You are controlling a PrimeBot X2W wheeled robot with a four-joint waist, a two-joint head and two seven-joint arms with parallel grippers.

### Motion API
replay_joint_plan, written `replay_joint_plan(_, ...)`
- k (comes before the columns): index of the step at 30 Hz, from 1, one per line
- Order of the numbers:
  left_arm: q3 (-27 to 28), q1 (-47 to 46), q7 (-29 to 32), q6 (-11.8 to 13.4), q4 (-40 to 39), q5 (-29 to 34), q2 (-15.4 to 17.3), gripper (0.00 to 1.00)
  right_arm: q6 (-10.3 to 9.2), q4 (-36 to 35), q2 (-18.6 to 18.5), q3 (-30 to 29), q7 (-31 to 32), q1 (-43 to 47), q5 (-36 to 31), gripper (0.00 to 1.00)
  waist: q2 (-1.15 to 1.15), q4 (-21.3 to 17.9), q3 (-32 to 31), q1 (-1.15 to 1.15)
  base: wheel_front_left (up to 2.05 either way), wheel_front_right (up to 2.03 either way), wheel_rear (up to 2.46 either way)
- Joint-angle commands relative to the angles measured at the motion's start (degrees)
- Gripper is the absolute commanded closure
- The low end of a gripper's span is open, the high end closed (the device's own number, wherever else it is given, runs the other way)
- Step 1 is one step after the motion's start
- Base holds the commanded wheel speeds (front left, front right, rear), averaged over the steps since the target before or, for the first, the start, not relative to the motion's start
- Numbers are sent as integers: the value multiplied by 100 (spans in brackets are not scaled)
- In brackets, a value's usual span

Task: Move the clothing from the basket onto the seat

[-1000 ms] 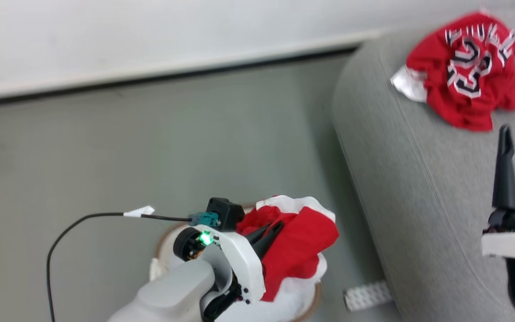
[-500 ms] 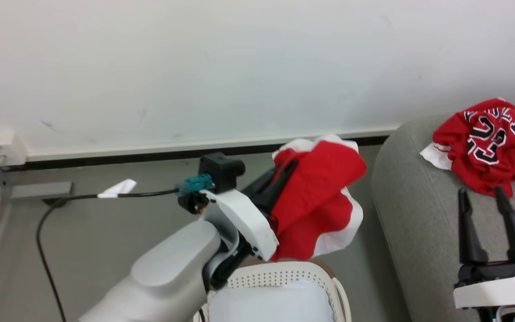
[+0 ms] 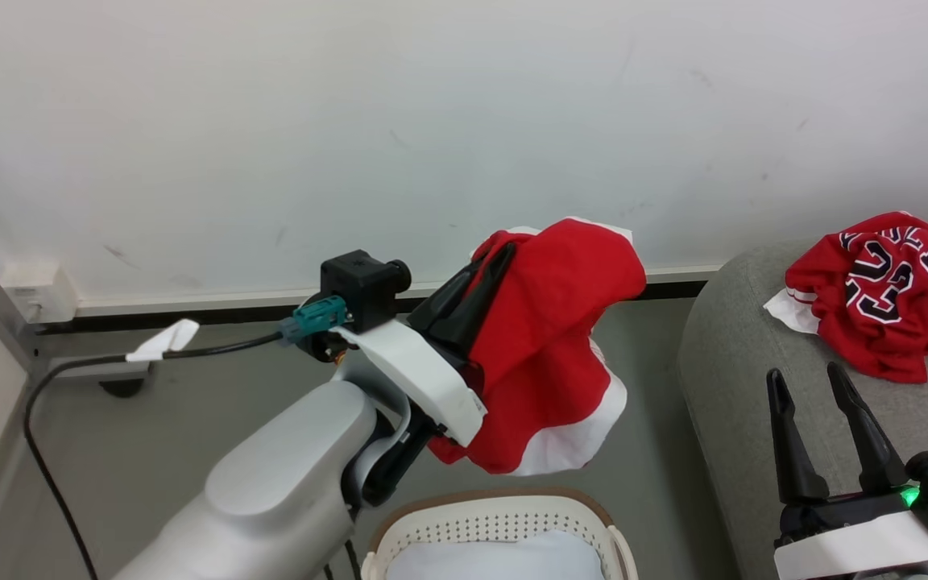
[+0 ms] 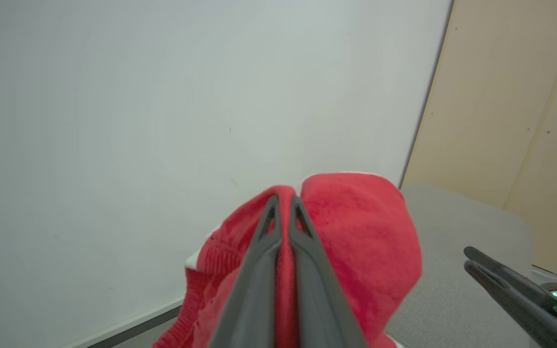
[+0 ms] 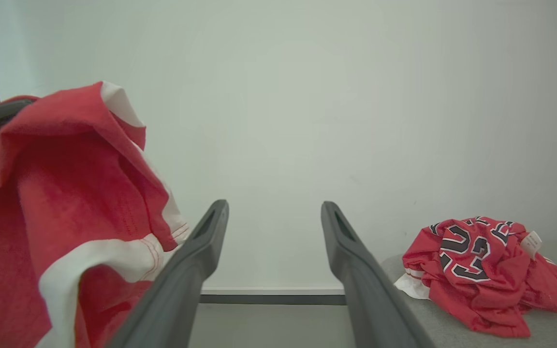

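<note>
While one jersey [image 3: 883, 298] lies on the seat [image 3: 730, 387], your left gripper [image 3: 500, 256] (right gripper [image 3: 804, 374] spread) pinches another garment [image 3: 553, 338] above the basket [image 3: 496, 495].

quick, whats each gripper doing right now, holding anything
Left gripper: shut on the red garment.
Right gripper: open, holding nothing.

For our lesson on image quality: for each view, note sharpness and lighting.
Head view: soft, even light, no glare; the jersey numerals read crisply. Left wrist view: the red garment, close to the lens, looks soft. Right wrist view: the near fingers are slightly blurred, the jersey beyond sharp.
</note>
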Motion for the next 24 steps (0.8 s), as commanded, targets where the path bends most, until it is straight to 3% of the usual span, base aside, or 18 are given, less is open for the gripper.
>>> replay_joint_plan(1,23,85,-1,17,-19,-31,53,100,-13,24,-40,50,4,24,26,0,0,9,-19,1,0,0,0)
replay_joint_plan(13,-5,22,31,-27,106,-57,1,100,-13,-19,-295,797,4,117,207,0,0,106,-52,1,0,0,0)
replay_joint_plan(24,-89,-147,31,-151,307,-51,-209,100,-13,390,-387,2190,4,-328,580,0,0,398,-41,1,0,0,0)
